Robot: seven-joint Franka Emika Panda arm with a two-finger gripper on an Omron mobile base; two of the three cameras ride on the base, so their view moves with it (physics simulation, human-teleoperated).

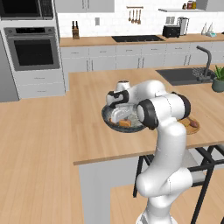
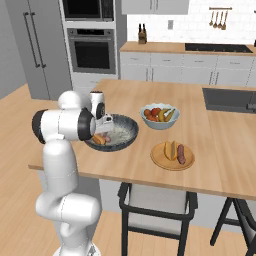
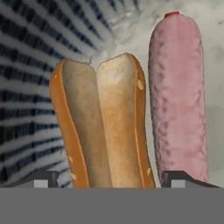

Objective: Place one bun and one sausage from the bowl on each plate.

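Gripper (image 3: 107, 177) straddled bun (image 3: 103, 122) in bowl (image 2: 131, 131), jaws apart; you had wooden plate (image 2: 159, 159) filled, white one pending.

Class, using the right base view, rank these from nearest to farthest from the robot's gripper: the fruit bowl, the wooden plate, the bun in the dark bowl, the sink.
1. Bun, in the dark bowl, right under the gripper.
2. Fruit bowl, mid-counter, to the right.
3. Wooden plate, near the front edge, slightly farther right.
4. Sink, far right.
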